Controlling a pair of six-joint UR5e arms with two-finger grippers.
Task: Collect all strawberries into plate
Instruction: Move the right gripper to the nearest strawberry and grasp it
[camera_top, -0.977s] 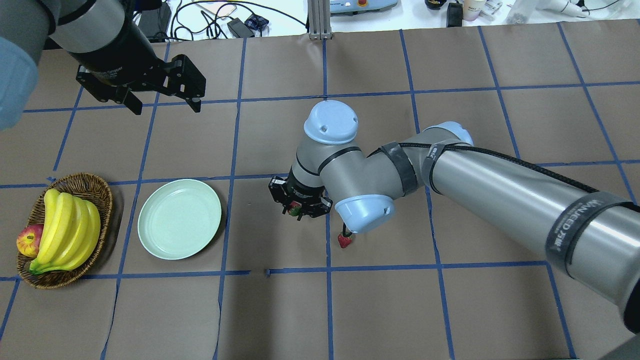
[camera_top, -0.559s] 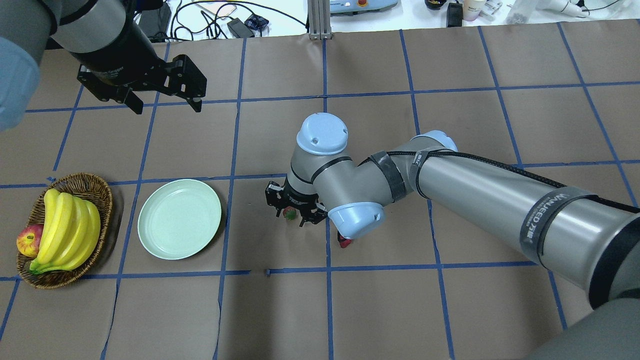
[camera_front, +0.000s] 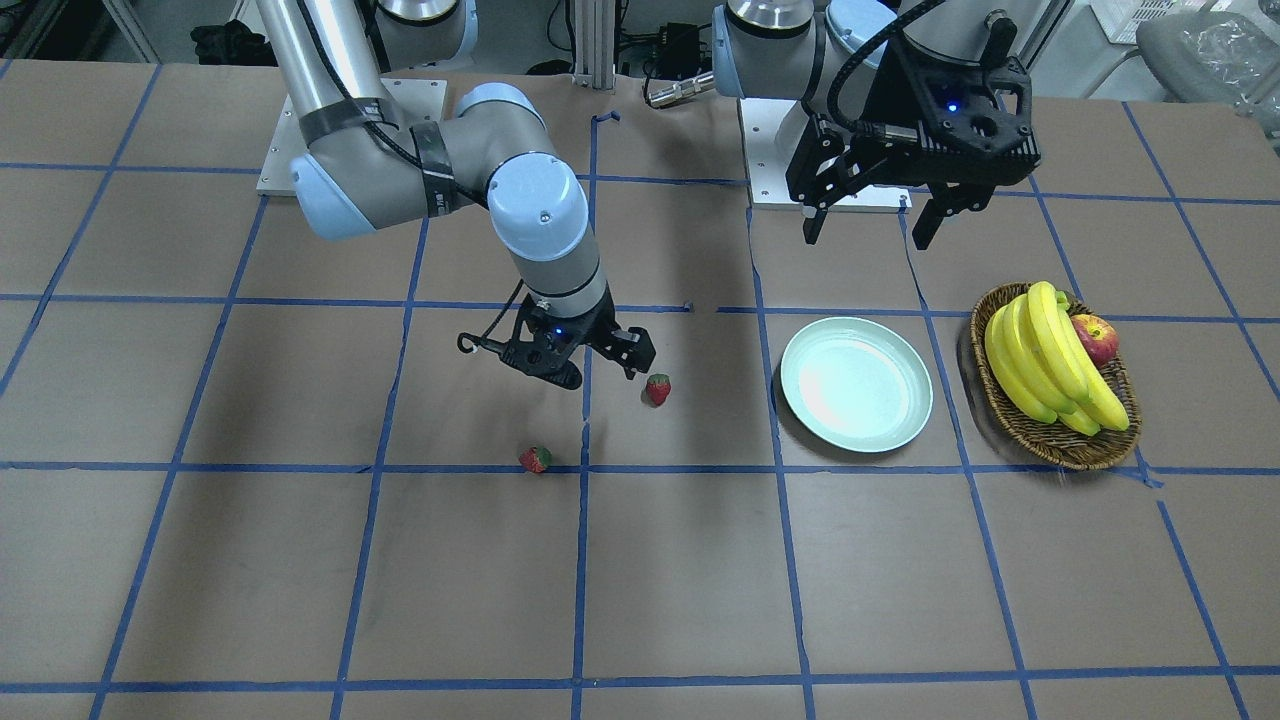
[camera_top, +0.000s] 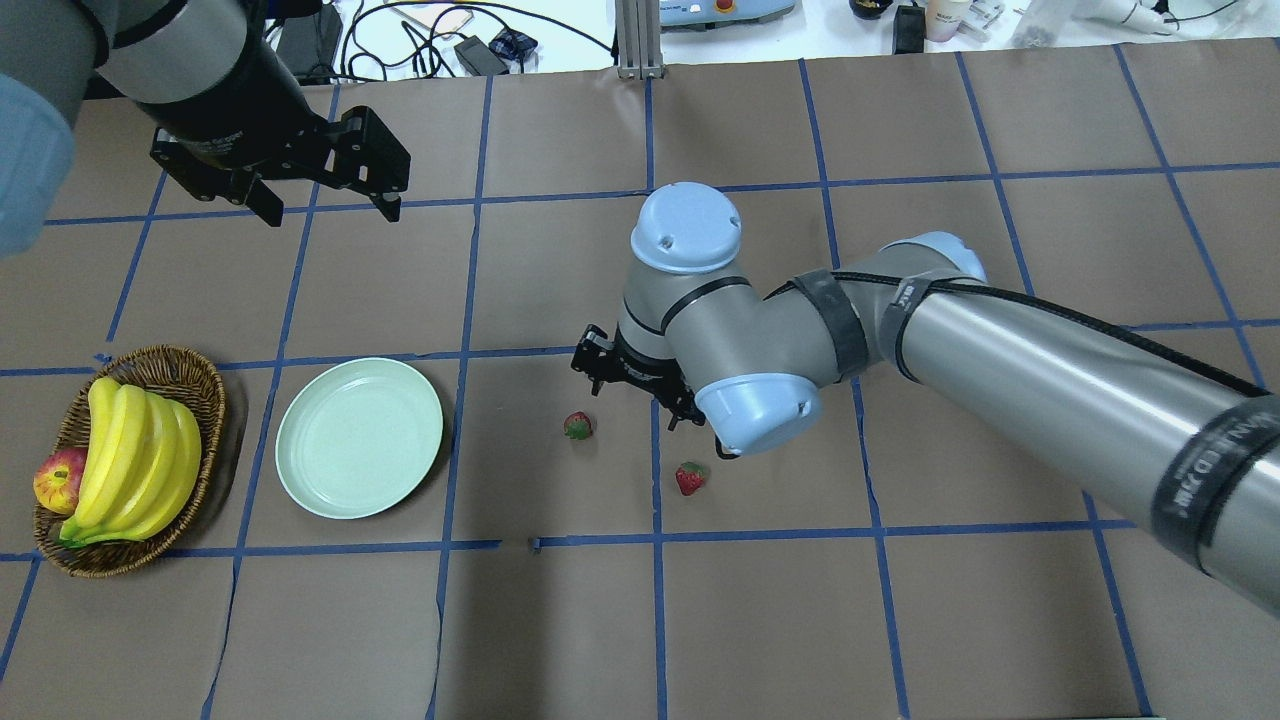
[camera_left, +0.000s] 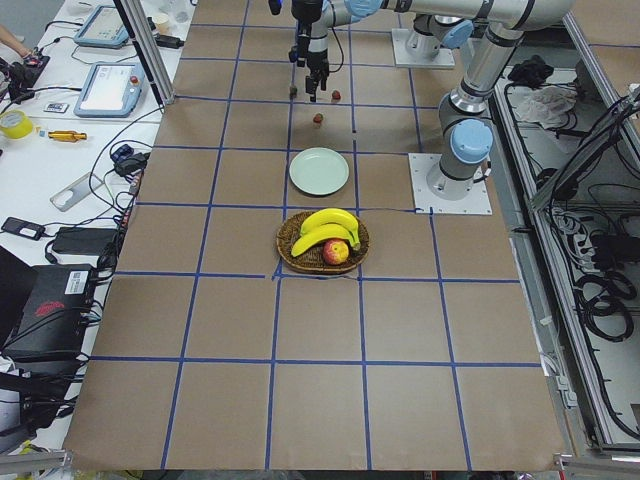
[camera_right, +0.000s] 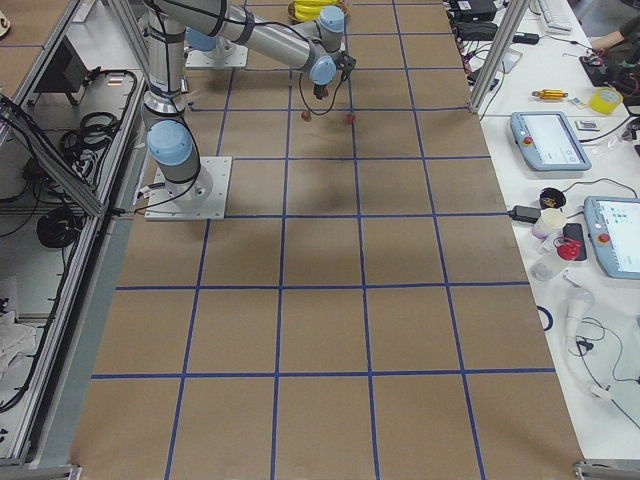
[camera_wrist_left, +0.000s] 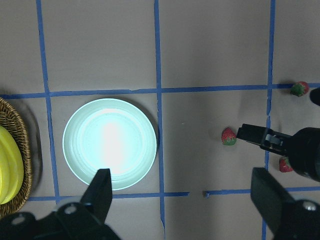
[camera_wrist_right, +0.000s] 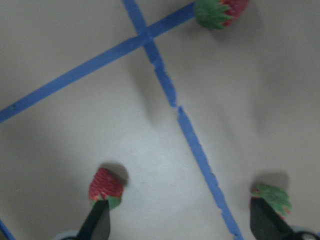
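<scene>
Hovering right gripper (camera_front: 605, 372) above strawberries (camera_wrist_right: 106, 185) (fingers (camera_wrist_right: 97, 224) spread wide).

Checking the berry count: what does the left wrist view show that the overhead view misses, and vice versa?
Only the left wrist: a third strawberry at a blue tape line, hidden overhead by the right arm. Only overhead: the apple in the basket. Both: the empty plate, the nearest strawberry and a second strawberry, both outside it.

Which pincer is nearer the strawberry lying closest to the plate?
Right. The right pincer hangs open just beside that strawberry; the left pincer is far off, raised on the plate's side.
</scene>
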